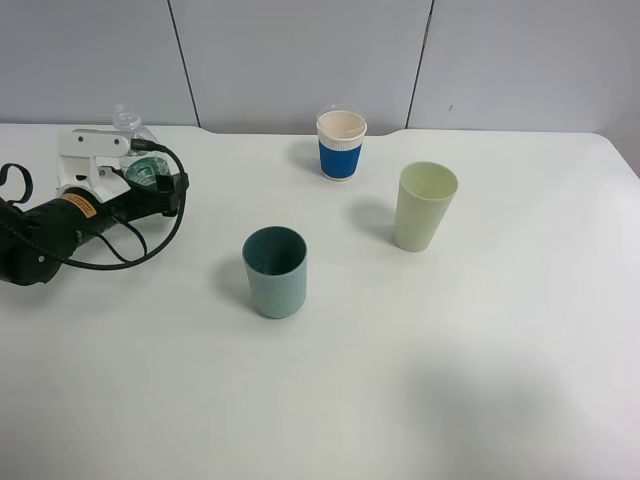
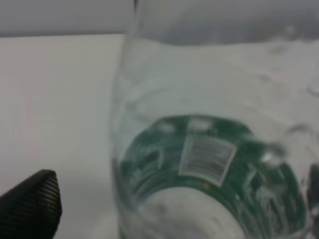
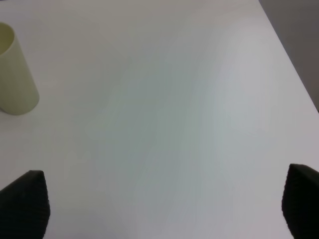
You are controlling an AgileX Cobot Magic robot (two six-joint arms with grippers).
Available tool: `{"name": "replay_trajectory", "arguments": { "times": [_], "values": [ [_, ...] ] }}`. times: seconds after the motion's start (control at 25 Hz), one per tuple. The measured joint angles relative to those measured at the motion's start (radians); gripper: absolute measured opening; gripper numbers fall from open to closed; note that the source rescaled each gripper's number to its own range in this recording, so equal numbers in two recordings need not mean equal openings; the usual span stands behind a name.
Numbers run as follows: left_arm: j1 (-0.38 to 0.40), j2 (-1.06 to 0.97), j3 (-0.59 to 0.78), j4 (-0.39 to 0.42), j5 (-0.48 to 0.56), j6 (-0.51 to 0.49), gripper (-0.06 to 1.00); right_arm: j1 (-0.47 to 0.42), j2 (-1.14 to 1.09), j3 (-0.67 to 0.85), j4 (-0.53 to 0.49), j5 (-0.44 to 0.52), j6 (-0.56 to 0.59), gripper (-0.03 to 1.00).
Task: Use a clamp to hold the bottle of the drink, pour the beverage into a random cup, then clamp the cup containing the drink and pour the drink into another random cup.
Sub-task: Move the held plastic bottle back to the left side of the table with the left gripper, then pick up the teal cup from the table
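Exterior high: mounted high, looking down across table (image 1: 480, 380). Left wrist: very close on the bottle (image 2: 209, 164), blurred. Right wrist: low, angled down over table; shares pale green cup (image 3: 15, 74) with exterior high.

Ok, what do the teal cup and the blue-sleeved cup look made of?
Teal cup: probably plastic, matte, uniformly coloured smooth wall. Blue-sleeved cup: likely paper, white rolled rim, blue sleeve that looks like cardboard.
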Motion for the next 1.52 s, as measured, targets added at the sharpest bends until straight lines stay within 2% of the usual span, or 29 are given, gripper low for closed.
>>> {"name": "replay_trajectory", "arguments": {
  "times": [0.2, 0.36, 0.6, 0.8, 1.24, 1.44, 1.52],
  "values": [
    [0.0, -0.06, 0.072, -0.009, 0.002, 0.002, 0.99, 0.0, 0.0, 0.0, 0.0, 0.0, 0.0, 0.77],
    [0.0, -0.157, 0.187, -0.01, 0.001, 0.004, 0.99, 0.0, 0.0, 0.0, 0.0, 0.0, 0.0, 0.77],
    [0.0, -0.356, 0.362, -0.021, 0.002, 0.01, 0.99, 0.0, 0.0, 0.0, 0.0, 0.0, 0.0, 0.77],
    [0.0, -0.549, 0.443, -0.075, 0.032, 0.01, 0.99, 0.0, 0.0, 0.0, 0.0, 0.0, 0.0, 0.77],
    [0.0, -1.089, 0.454, -0.12, 0.328, 0.009, 0.99, 0.0, 0.0, 0.0, 0.0, 0.0, 0.0, 0.77],
    [0.0, -1.324, 0.396, -0.143, 0.56, 0.026, 0.99, 0.0, 0.0, 0.0, 0.0, 0.0, 0.0, 0.77],
    [0.0, -1.4, 0.347, -0.143, 0.685, 0.053, 0.99, 0.0, 0.0, 0.0, 0.0, 0.0, 0.0, 0.77]
  ]
}}
